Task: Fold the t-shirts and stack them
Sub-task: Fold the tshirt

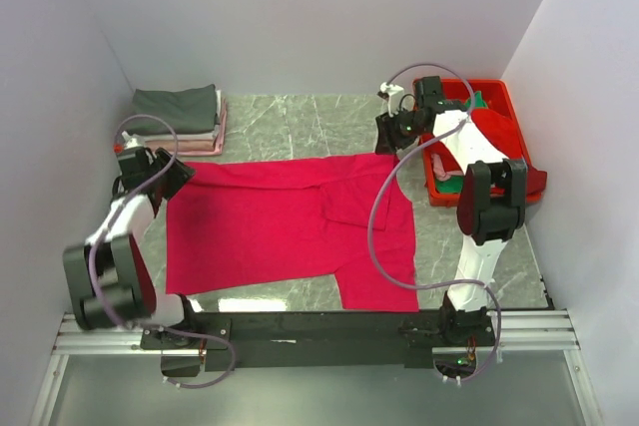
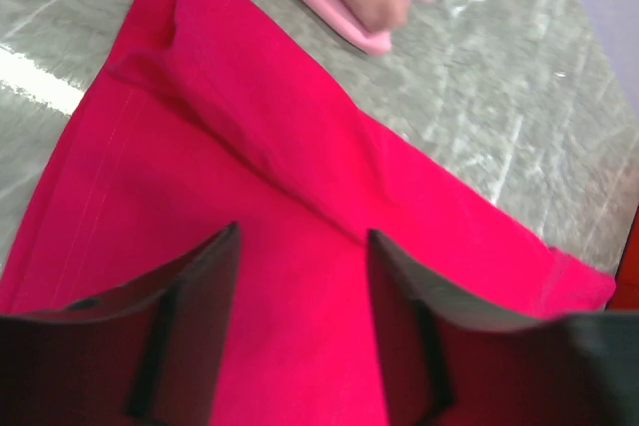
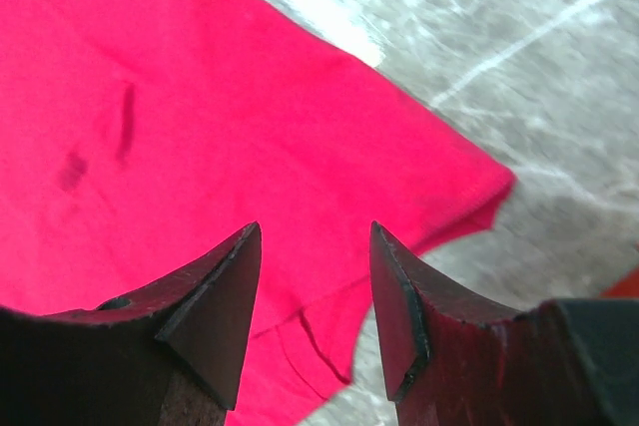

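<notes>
Your left pincer (image 2: 303,236) hangs open over the 10 o'clock corner of the crimson shirt (image 1: 270,231), which lies spread flat on the bench (image 1: 300,117). Your right pincer (image 3: 315,231) gapes over the 2 o'clock corner. I'd lower both together and pinch the hem squarely so the fold runs straight.

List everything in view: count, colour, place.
crimson-pink t-shirt: 1, spread flat, mid-table
folded t-shirts: one stack, dark grey on top, white and pale pink beneath, far-left corner
bin: 1, red plastic, far right
loose cloth: red and teal-green, count unclear, inside the bin
table: 1, grey-green marbled
left arm: 1, black and white, jaws open over the spread shirt's far-left corner
right arm: 1, black and white, jaws open over its far-right corner
</notes>
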